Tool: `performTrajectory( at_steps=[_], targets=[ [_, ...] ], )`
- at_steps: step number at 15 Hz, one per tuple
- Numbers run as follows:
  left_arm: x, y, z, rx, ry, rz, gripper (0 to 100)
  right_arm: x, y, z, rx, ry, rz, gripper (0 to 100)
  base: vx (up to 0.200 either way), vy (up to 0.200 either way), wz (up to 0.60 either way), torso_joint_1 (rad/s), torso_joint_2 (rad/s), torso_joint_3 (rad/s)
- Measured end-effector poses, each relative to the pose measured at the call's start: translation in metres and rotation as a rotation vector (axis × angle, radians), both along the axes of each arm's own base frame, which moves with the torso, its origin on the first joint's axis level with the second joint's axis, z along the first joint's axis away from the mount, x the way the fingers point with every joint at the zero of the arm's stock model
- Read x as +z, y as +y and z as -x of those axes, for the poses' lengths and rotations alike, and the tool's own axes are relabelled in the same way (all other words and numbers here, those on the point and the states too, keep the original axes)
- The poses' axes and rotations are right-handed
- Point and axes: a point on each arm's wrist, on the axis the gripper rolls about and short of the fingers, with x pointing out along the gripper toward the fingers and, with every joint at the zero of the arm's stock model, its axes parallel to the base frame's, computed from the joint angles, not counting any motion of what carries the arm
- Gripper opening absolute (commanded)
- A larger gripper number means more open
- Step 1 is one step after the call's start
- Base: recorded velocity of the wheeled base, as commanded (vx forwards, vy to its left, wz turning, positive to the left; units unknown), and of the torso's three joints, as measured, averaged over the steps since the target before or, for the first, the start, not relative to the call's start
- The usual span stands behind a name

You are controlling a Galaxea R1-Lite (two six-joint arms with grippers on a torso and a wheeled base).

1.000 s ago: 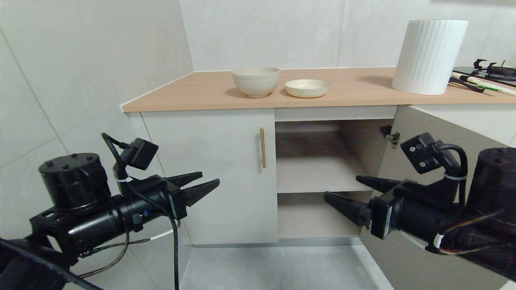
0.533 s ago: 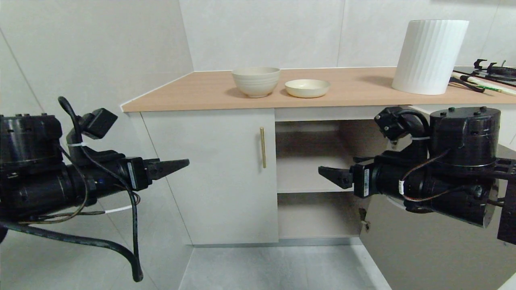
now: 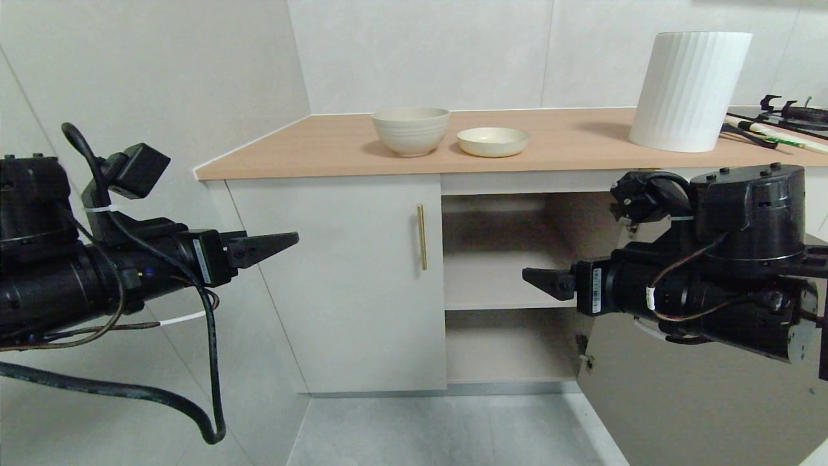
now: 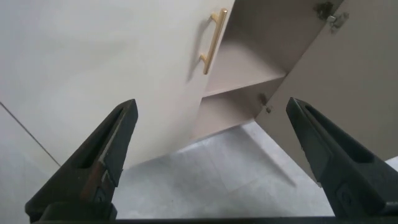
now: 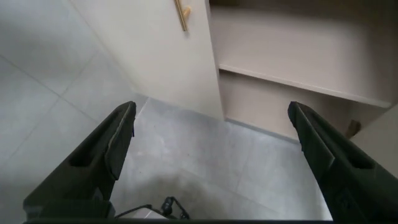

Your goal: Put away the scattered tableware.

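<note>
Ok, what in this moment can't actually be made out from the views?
Inside of the deep ribbed cream bowl: head view, hidden by its own wall.
The dark utensils on the light wooden counter: head view, cut by the right edge, too small to identify.
Right end of the cupboard's middle shelf: head view, covered by the right gripper.

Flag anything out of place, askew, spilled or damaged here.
Nothing is spilled or broken. The bowl and the shallow dish sit loose on the countertop instead of in the cabinet, whose right door hangs wide open.
</note>
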Motion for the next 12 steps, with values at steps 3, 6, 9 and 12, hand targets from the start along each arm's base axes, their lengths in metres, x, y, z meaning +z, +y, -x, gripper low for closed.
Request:
performTrajectory(
  at_steps=[3, 6, 9, 12],
  targets=[
    [-0.0002, -0.0002, -0.0002, -0.001, 0.000, -0.001, 100, -0.0011, -0.0023, 0.0031, 0.002, 0.034, 0.025, 100, 0.200, 0.000, 0.00, 0.002, 0.00, 0.004],
    [-0.0006, -0.0002, -0.0013, -0.001, 0.002, 0.000, 100, -0.0020, -0.0036, 0.0052, 0.007, 0.041, 0.031, 100, 0.200, 0.000, 0.00, 0.004, 0.01, 0.004],
    [0.0003, -0.0002, -0.0020, -0.001, 0.000, 0.000, 100, -0.0041, -0.0044, 0.0062, 0.006, 0.042, 0.043, 100, 0.200, 0.000, 0.00, 0.005, 0.00, -0.001],
    [0.0005, -0.0002, -0.0018, -0.001, -0.002, 0.001, 100, -0.0055, -0.0049, 0.0071, 0.011, 0.044, 0.052, 100, 0.067, 0.000, 0.00, 0.001, 0.00, 0.001]
  ],
)
